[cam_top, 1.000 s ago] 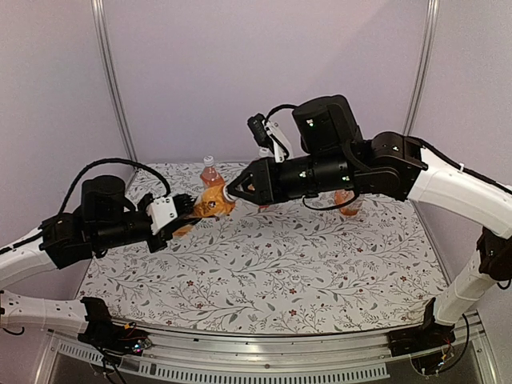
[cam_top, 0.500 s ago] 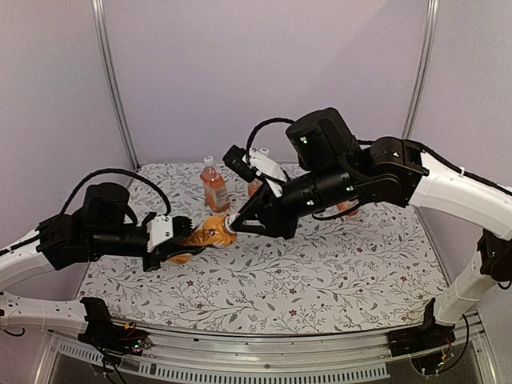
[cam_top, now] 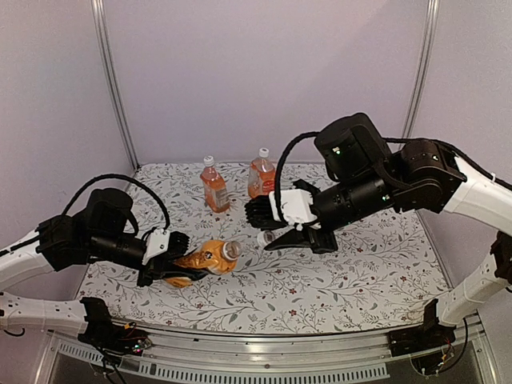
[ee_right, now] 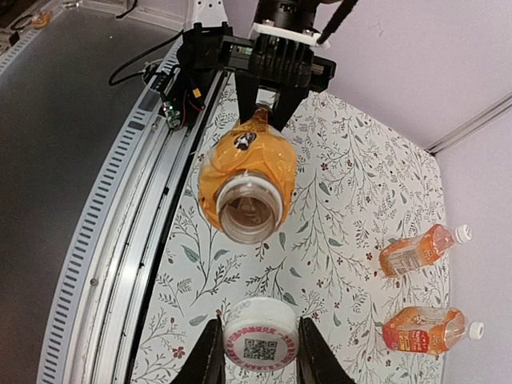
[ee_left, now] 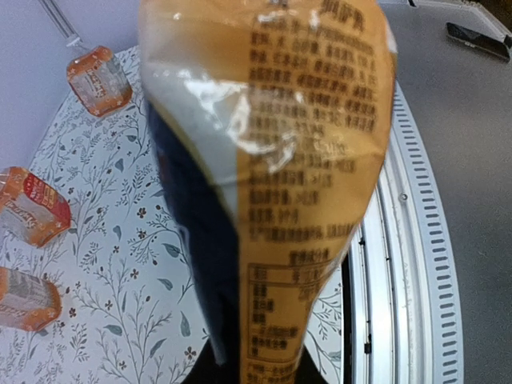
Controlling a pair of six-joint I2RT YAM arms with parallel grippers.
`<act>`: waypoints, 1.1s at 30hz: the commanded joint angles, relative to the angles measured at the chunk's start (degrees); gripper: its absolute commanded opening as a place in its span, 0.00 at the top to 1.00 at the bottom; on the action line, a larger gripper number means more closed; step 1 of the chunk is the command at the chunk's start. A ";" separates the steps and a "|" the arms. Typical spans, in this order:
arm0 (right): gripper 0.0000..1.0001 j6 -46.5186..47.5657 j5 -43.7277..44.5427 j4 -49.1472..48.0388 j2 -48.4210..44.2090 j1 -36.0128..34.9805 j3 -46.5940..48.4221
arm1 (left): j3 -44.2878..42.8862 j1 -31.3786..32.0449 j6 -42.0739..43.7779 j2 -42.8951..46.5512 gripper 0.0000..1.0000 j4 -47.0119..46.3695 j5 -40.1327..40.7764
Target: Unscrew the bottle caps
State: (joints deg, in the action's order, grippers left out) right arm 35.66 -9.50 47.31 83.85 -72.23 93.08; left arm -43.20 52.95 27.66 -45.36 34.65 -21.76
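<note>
My left gripper [cam_top: 174,264] is shut on the base end of an orange-labelled bottle [cam_top: 205,258], held tilted well above the table. Its neck [ee_right: 250,210] is bare and the mouth stands open. That bottle [ee_left: 272,160] fills the left wrist view and hides the fingers. A short way right of the mouth, my right gripper [cam_top: 269,238] is shut on a white bottle cap [ee_right: 260,342] with a printed code on its face. Two more bottles of orange drink [cam_top: 214,186] [cam_top: 261,175] stand at the back, each with its white cap [cam_top: 208,160] [cam_top: 263,152] on.
The flowered table cover [cam_top: 320,280] runs to a metal rail [cam_top: 264,364] at the near edge. The left wrist view shows three bottles [ee_left: 98,78] [ee_left: 32,206] [ee_left: 24,298] toward the back. My right arm [cam_top: 384,184] reaches across the back right of the table.
The cap has come off the bottle. My right gripper carried it away to the right, while my left gripper brought the bottle down and nearer.
</note>
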 commanded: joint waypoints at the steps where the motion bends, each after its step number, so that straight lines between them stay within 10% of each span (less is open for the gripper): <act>1: 1.00 13.86 3.07 11.24 0.69 0.01 6.65 | -0.81 0.18 -2.32 -0.80 1.00 3.89 -6.73; 18: 1.00 12.48 3.12 4.37 -5.43 0.04 -1.05 | -2.56 -1.91 -4.78 -1.32 1.00 2.21 -4.30; 26: 1.00 -27.52 23.80 -4.23 -5.38 2.45 -16.96 | 1.43 -4.65 -12.00 2.28 1.00 -7.70 3.23; 33: 1.00 -59.76 23.88 -4.94 0.50 2.53 -29.11 | 4.96 -6.16 -15.16 5.16 1.00 -12.03 5.17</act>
State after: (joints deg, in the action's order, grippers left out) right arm -1.23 12.25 42.89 81.10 -69.69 67.68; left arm -40.56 47.94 15.51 -41.80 26.59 -18.33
